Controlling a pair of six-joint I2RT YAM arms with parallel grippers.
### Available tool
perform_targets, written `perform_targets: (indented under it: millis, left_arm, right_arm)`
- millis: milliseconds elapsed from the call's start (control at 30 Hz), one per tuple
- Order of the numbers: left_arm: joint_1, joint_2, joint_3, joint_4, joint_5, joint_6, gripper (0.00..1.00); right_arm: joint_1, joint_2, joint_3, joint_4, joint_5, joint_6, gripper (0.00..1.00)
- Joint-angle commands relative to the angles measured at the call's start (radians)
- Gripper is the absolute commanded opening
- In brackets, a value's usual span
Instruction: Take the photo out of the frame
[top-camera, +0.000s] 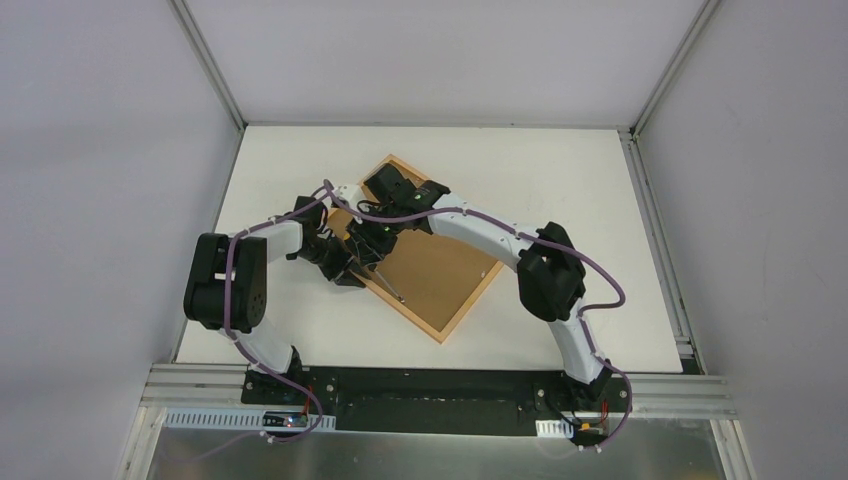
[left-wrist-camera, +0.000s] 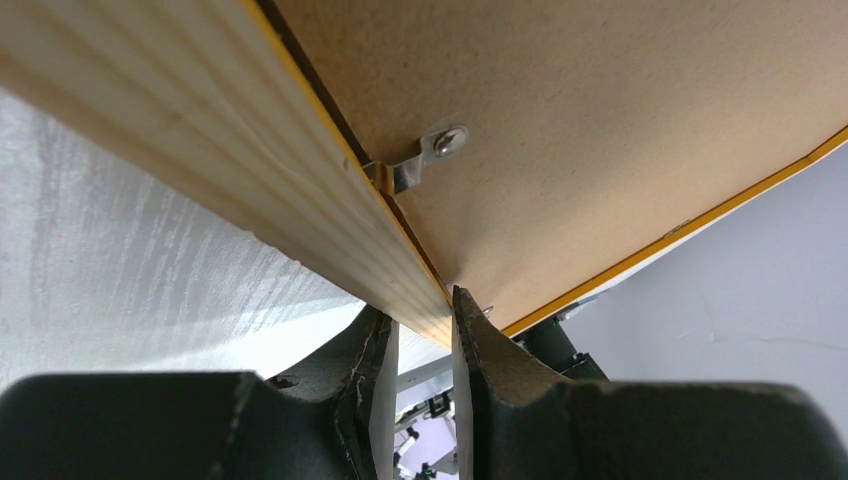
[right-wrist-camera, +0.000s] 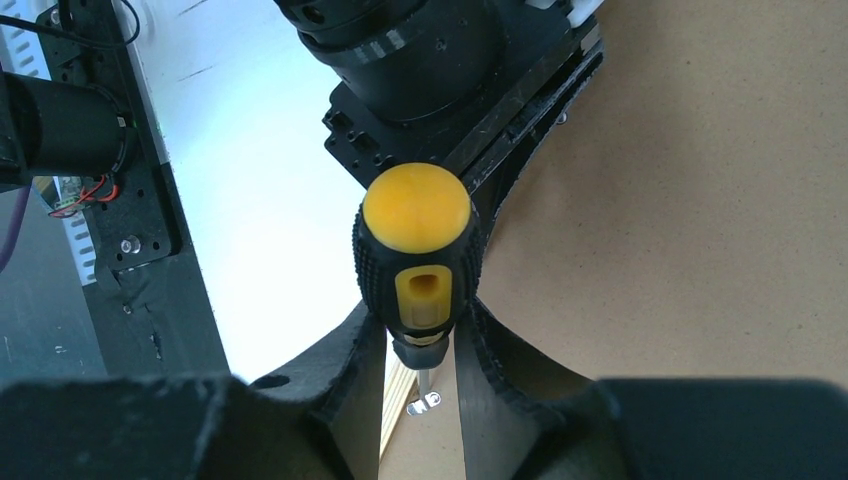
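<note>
The frame (top-camera: 474, 305) lies back-up and skewed in the middle of the desk (top-camera: 560, 180), with the brown backing board (top-camera: 440, 275) in place and the photo hidden. Left fingers (left-wrist-camera: 480, 350) pinch the frame's pale wooden edge. Right fingers (right-wrist-camera: 490, 350) clamp a yellow-and-black screwdriver (right-wrist-camera: 417, 255) over a metal clip (right-wrist-camera: 425, 403).

Yellow/blk screwdriver (right-wrist-camera: 415, 210) in R gripper (right-wrist-camera: 420, 320), tip by metal clip (right-wrist-camera: 425, 404), over brown backing board (right-wrist-camera: 680, 250)

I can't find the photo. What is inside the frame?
Only the brown backing board shows inside the frame, pinned by a metal clip. The board covers whatever lies beneath it, so nothing under it can be seen.
</note>
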Motion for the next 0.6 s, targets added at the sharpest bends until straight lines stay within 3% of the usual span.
perform_targets:
  millis: [0,200,567]
  left_arm:
    - [0.001,0.046,0.000,-0.003,-0.058,0.059,0.00]
    - [0.002,0.055,0.006,-0.018,-0.063,0.062,0.00]
    - [0.004,0.068,0.012,-0.025,-0.064,0.075,0.00]
  right_arm:
    - [-0.001,0.015,-0.010,-0.068,0.018,0.044,0.00]
    - [-0.003,0.039,0.013,-0.159,0.050,0.074,0.00]
    - [0.002,-0.008,-0.007,-0.167,0.087,0.033,0.00]
